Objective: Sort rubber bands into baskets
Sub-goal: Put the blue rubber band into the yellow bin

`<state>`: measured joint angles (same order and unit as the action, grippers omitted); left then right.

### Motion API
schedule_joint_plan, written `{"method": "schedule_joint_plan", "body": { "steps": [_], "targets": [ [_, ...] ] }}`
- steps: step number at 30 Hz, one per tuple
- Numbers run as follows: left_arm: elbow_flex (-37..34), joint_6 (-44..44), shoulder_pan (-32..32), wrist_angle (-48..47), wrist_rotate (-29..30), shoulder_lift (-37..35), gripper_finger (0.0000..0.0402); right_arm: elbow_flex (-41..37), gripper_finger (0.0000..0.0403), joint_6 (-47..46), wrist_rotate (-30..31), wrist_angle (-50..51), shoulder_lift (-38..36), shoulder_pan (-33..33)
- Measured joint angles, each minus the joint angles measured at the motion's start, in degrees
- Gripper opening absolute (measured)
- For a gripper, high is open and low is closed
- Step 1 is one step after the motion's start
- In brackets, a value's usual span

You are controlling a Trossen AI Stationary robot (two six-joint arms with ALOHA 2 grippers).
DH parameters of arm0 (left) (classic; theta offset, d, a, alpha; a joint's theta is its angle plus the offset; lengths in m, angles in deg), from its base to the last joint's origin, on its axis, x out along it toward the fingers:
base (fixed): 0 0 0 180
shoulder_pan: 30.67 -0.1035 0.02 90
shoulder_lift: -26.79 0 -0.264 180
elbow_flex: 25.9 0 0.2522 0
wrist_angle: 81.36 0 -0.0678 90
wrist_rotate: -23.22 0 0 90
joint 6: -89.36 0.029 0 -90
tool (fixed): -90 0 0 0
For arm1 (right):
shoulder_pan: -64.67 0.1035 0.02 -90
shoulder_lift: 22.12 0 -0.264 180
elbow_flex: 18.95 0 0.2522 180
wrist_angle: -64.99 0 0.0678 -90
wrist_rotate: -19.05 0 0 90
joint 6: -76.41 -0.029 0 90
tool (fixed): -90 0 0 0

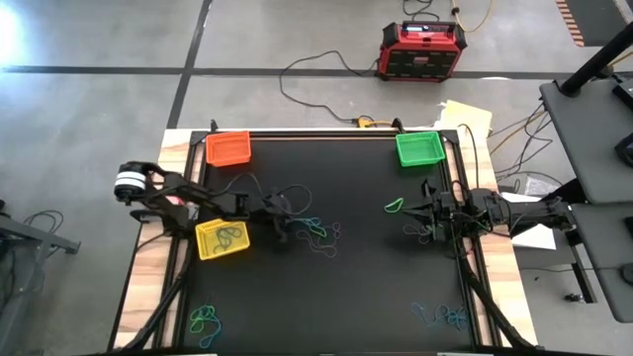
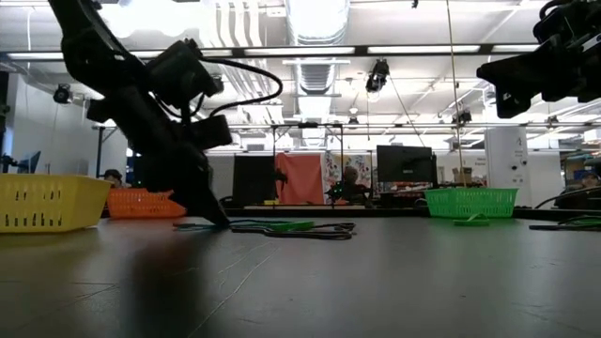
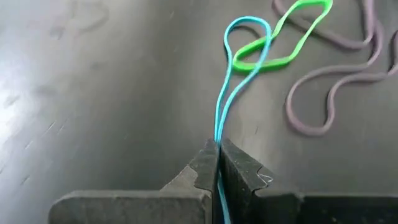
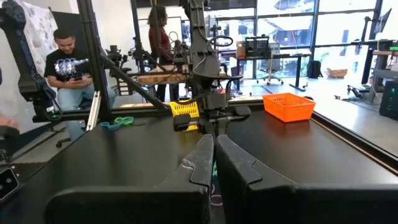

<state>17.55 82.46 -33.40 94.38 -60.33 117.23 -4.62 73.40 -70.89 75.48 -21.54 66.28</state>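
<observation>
My left gripper (image 3: 217, 149) is shut on a light blue rubber band (image 3: 231, 74) near the table's middle (image 1: 287, 229), just right of the yellow basket (image 1: 222, 238), which holds a few bands. The blue band's far loop crosses a green band (image 3: 273, 50) lying on the table; a greyish-purple band (image 3: 336, 93) lies beside them. The orange basket (image 1: 228, 148) stands at the far left and the green basket (image 1: 419, 148) at the far right. My right gripper (image 1: 408, 209) waits shut and level at the table's right, holding nothing. My left gripper pinches the blue band partway along between its two fingers, both strands side by side. The fingers slant down from the table's left side, along the band. The strands run fairly straight to the far loop (image 3: 249, 28), which lies on the table, tangled with the green band.
More bands lie scattered at the table's middle (image 1: 316, 232), with small piles near the front left (image 1: 205, 318) and front right (image 1: 442, 316). A single green band (image 1: 394, 206) lies by my right gripper. A red-and-black box (image 1: 420, 51) stands on the floor beyond the table.
</observation>
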Motion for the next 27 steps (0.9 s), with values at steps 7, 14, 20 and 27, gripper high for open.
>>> {"method": "schedule_joint_plan", "body": {
  "steps": [7,14,20,27],
  "targets": [
    [0.0,-3.1,0.4,-10.1,3.6,-4.8,0.0,0.0,0.0009,0.0,0.0,-0.2,0.0,0.0],
    [0.1,-5.3,1.3,-12.4,3.9,-5.3,0.0,0.0,0.0009,-5.3,0.0,-3.6,0.0,0.0],
    [1.9,-5.7,1.3,-15.4,2.9,-5.3,0.0003,0.0,0.0009,-10.8,0.0,-11.1,0.0,0.0],
    [5.0,-5.7,1.3,-21.1,1.6,-5.3,0.005,0.0,0.0009,-9.9,-0.3,-12.1,0.0,0.1]
  ]
}}
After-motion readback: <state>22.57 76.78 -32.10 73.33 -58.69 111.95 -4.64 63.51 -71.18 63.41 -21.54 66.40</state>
